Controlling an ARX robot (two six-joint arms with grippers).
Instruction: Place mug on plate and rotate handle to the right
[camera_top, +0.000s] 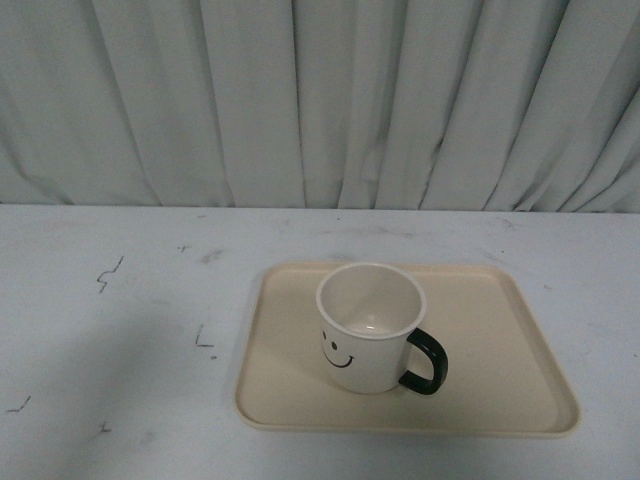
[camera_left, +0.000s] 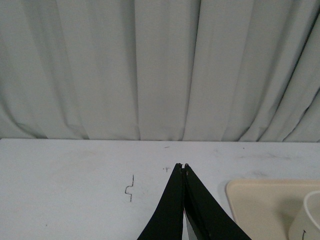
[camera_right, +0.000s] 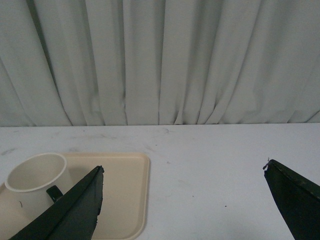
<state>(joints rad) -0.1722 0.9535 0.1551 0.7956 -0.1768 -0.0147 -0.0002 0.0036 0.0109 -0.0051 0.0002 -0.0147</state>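
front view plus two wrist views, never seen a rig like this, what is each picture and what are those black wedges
A robot with two arms, each ending in a gripper. The front view is from a camera on its body: a white table, a beige plate, and a smiley mug upright on it, dark handle pointing right. The other two are from cameras on the wrists. The black wedges are the grippers seen close up: the left gripper is shut, the right gripper open. Nothing is held.

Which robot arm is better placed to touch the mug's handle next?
Probably the right. The right gripper is open, and its view shows the mug with its handle on the plate. The left gripper is shut, and its view catches only the mug's edge.
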